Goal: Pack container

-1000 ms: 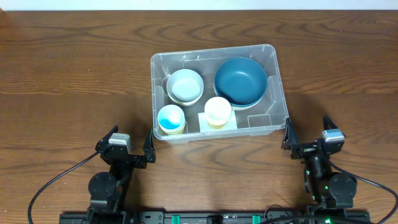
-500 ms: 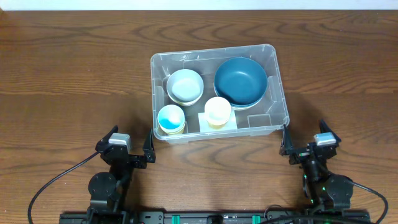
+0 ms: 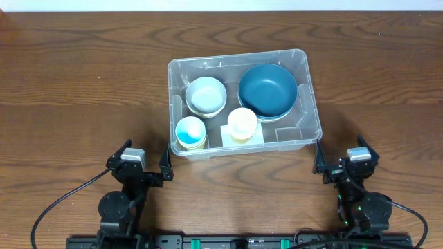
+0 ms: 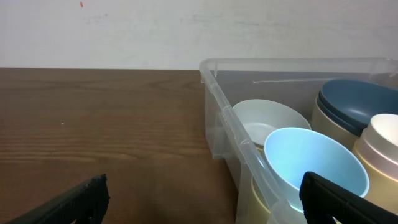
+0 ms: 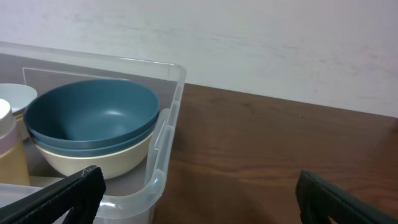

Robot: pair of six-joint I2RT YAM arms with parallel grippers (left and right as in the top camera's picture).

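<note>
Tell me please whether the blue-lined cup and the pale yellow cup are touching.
Apart. The overhead view shows bare floor of the container between the blue-lined cup and the pale yellow cup.

- The table (image 3: 83,83) is dark brown wood with a wavy grain.
- The container (image 3: 214,68), a clear plastic bin, stands directly on it. It sits ahead of the left gripper (image 3: 147,153) to its right, and ahead of the right gripper (image 3: 340,151) to its left.
- Each near corner lies close to a gripper's inner finger.

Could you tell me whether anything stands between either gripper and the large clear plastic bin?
Nothing visible does. Only bare wooden table lies between the open left gripper, the open right gripper and the near wall of the large clear rectangular plastic bin.
</note>
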